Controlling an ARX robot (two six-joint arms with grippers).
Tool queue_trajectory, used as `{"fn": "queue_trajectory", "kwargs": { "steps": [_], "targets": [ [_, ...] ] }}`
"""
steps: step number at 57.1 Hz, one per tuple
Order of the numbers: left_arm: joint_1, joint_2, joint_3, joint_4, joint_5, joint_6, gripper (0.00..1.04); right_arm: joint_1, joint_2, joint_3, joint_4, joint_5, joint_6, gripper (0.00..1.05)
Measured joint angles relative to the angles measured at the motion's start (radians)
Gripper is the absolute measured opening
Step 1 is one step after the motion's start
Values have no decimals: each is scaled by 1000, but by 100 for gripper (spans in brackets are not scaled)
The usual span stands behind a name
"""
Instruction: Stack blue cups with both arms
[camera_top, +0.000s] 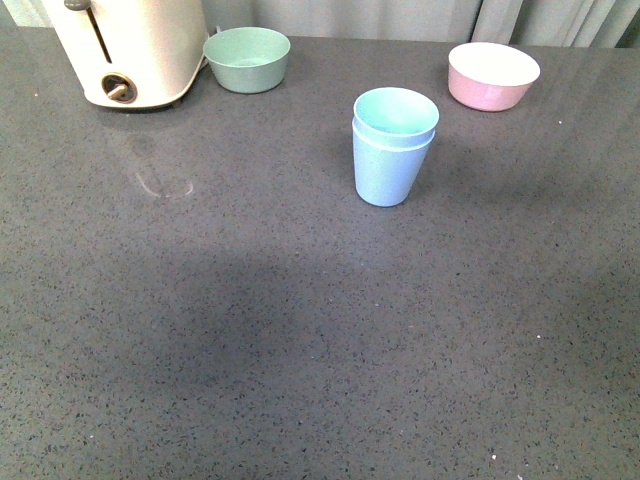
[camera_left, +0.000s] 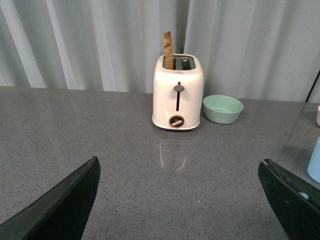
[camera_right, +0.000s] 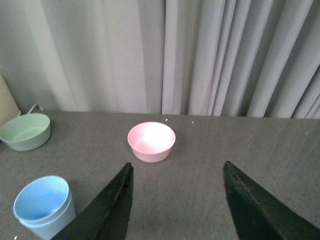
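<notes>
**A:** Two light blue tapered plastic cups (camera_top: 394, 146) stand nested one inside the other, upright on the dark grey speckled countertop (camera_top: 300, 350), between a shallow green bowl (camera_top: 247, 58) and a pink bowl (camera_top: 493, 75) at the back. Neither arm shows in the front view.

**B:** And the grippers? The left gripper (camera_left: 180, 200) hangs with its black fingers spread wide and nothing between them, looking toward a cream toaster (camera_left: 177, 92) with a slice of toast (camera_left: 168, 50) standing in one slot. The right gripper (camera_right: 175, 205) is likewise agape and empty, facing the pink bowl, the nested cups just off to one side.

**A:** The stack looks finished. So what could spoil it?

**B:** Judging from the right wrist view, the cups sit well beyond and below that arm's fingers (camera_right: 107, 207). A careless low swing could clip the rim and tip the pair, which is tall and narrow at the base.

**A:** The upper cup also seems to sit slightly proud of the lower.

**B:** Then a knock might unseat it, and the two could roll apart toward the pink bowl.
</notes>
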Motion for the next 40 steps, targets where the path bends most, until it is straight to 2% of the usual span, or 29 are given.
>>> {"fn": "queue_trajectory", "kwargs": {
  "steps": [5,14,19,22,40],
  "targets": [
    [0,0,0,0,0,0,96,-19,-58,-79,19,-14,3,25],
    [0,0,0,0,0,0,96,-41,-128,-160,27,-37,1,1],
    [0,0,0,0,0,0,96,-90,-174,-203,26,-106,7,2],
    [0,0,0,0,0,0,96,-116,-210,-231,19,-107,7,2],
    [0,0,0,0,0,0,96,-120,-379,-324,-59,-115,7,2]
  ]
}}
